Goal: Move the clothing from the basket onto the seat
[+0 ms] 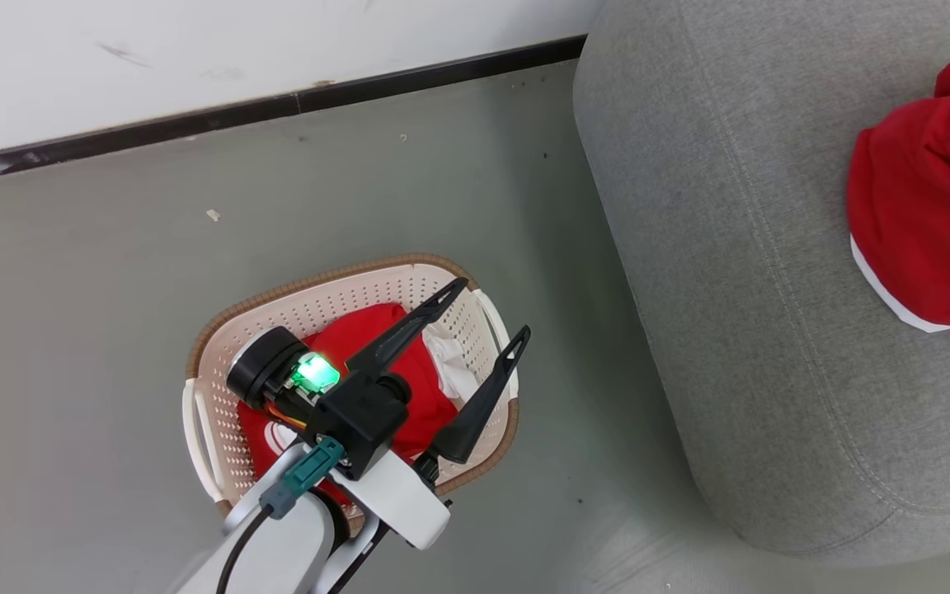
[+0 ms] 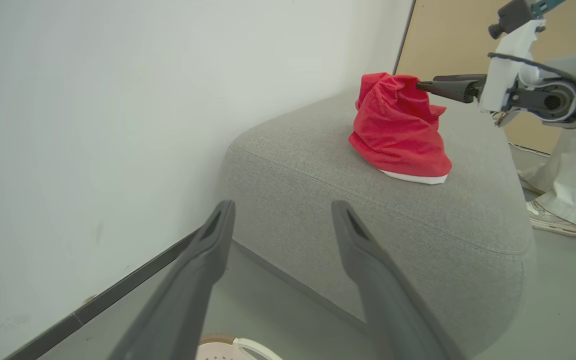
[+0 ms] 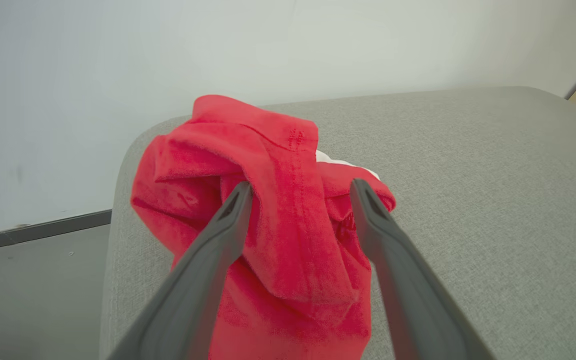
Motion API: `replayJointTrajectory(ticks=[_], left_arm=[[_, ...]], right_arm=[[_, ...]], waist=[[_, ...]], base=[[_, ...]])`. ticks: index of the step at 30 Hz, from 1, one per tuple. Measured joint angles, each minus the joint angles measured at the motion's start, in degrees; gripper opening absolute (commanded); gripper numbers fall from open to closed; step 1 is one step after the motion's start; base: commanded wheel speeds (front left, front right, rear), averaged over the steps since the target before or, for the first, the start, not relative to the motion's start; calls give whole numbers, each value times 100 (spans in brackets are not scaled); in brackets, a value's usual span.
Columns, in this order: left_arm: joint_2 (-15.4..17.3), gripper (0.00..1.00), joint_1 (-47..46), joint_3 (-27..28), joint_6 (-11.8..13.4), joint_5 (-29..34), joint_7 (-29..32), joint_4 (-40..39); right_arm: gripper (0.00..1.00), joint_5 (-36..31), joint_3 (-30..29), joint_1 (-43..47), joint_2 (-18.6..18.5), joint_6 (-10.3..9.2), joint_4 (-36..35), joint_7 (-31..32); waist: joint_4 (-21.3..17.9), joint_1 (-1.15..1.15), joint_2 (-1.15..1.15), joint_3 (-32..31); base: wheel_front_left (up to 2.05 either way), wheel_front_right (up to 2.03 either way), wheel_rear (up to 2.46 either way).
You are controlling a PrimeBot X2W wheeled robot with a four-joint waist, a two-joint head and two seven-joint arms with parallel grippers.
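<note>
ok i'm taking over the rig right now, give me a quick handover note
Left gripper: open, over the basket, holding nothing.
Right gripper: open over the seat, fingers either side of a fold of the red garment lying there.
Done: that one garment is on the seat.
Left to do: red clothing is in the basket and needs moving to the seat.
</note>
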Motion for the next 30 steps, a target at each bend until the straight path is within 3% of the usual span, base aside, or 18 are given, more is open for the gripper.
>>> replayJointTrajectory(ticks=[14,30], left_arm=[[-12,100,63,278,58,-252,-300,294],[63,100,675,1233,608,-563,-808,759]], right_arm=[[100,-71,-131,954,347,0,-1207,0],[100,-89,1396,963,892,0,-2185,-26]], waist=[[-150,0,0,-384],[29,0,0,-995]], base=[[0,0,0],[0,0,0]])
